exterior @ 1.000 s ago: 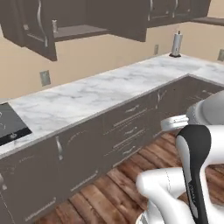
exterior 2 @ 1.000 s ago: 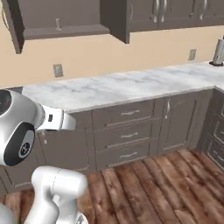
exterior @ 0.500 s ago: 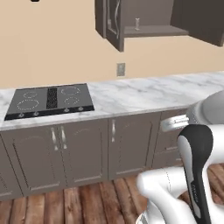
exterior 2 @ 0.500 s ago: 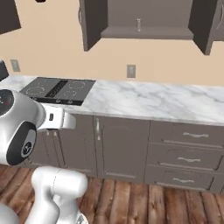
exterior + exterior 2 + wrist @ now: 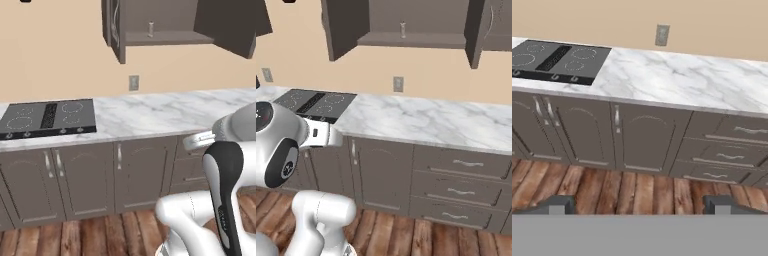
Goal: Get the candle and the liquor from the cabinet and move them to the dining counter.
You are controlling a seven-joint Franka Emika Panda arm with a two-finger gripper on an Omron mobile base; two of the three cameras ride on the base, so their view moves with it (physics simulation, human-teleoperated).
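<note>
The dark brown cabinet (image 5: 165, 38) hangs on the wall above the counter with both doors swung open; it is also high in the right base view (image 5: 406, 40). On its shelf stands one small pale object, which I take for the candle (image 5: 150, 29) (image 5: 402, 30). The liquor is hidden from me, and the dining counter is out of view. My gripper (image 5: 639, 205) is open with nothing between its fingers, pointing at the lower cabinet fronts and wood floor, far below the shelf.
A marble counter (image 5: 150, 112) runs along the wall with a black cooktop (image 5: 47, 116) (image 5: 557, 60) at its left. A wall outlet (image 5: 398, 84) sits under the cabinet. Drawers (image 5: 466, 180) with silver handles are on the right, and wood floor (image 5: 612, 185) lies in front.
The whole picture has shifted, so the base has moved: the open cabinet and the cooktop have come round in front of me. The gripper has stayed open.
</note>
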